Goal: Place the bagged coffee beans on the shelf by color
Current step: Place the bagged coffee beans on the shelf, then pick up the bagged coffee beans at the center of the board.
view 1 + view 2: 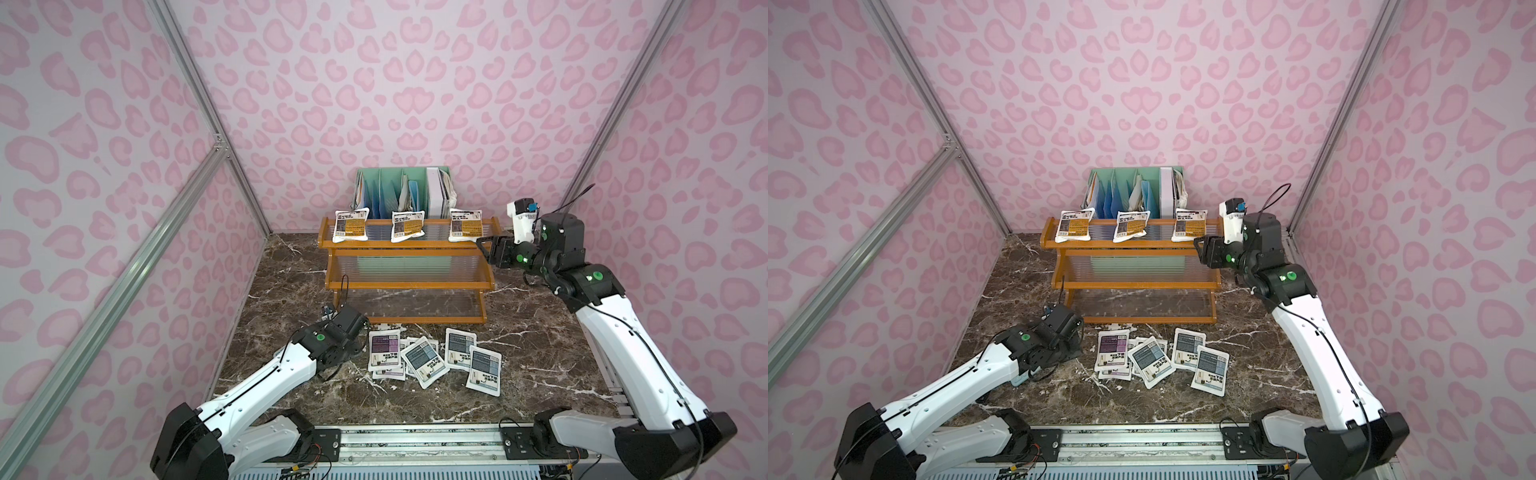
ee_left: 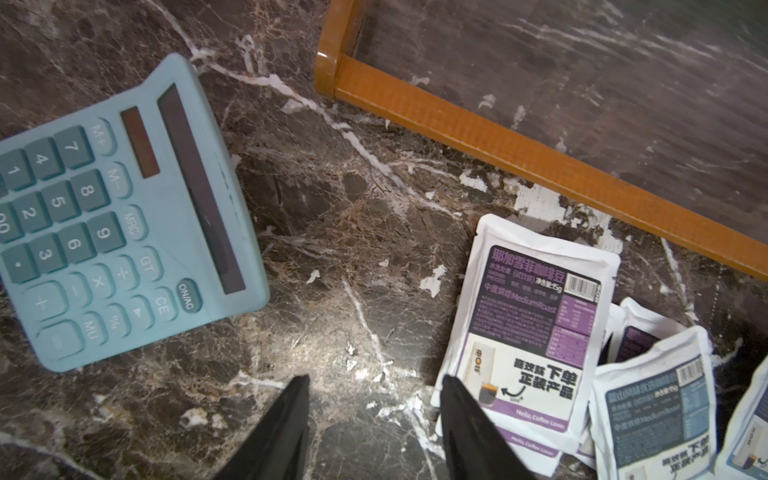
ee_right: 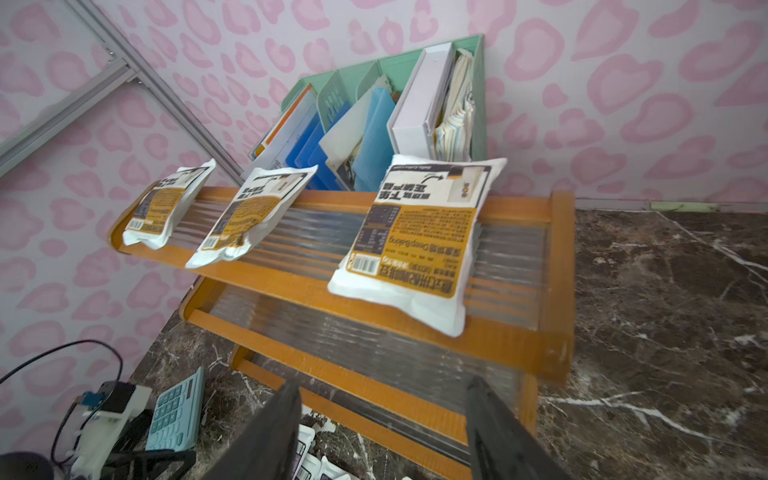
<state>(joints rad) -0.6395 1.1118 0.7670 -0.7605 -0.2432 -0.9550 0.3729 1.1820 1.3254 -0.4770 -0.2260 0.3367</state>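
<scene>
My left gripper [image 2: 376,380] hangs open and empty over the tabletop [image 2: 353,249], just beside a purple pouch [image 2: 536,328]. My right gripper [image 3: 382,384] is open and empty by the shelf [image 3: 557,266], whose top tier carries three orange pouches [image 3: 419,245]; the purple and grey-blue pouches [image 1: 422,361] lie heaped before its lowest tier.

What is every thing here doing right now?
Orange coffee pouches: three, resting on the top tier of the shelf.
Purple coffee pouches: heaped on the table, overlapping.
Grey-blue coffee pouches: in the same heap.
Shelf: lower two tiers bare.
Calculator: lying keys up.
Left jaws: open, empty.
Right jaws: open, empty.
</scene>
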